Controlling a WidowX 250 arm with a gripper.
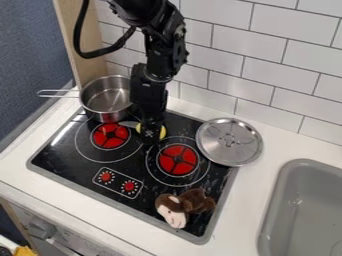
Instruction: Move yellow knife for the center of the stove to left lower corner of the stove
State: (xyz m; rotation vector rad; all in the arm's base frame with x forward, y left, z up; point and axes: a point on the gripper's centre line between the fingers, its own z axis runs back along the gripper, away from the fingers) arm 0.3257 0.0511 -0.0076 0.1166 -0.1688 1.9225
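Over the back middle of the black stove (pixel 87 167), the gripper (pixel 152 136) hangs down between the two red burners. Yellow parts of the knife (pixel 162 132) show on both sides of it, low by the stove surface. The gripper covers the knife's middle. A greyish strip, perhaps the blade, extends leftward toward the pot. Whether the knife is held or touching the stove, I cannot tell.
A steel pot (pixel 107 100) stands at the stove's back left, its handle pointing left. A metal lid (pixel 229 142) lies over the right edge. A brown monkey toy (pixel 194 201) lies at the front right; a grey sink (pixel 304 210) is farther right.
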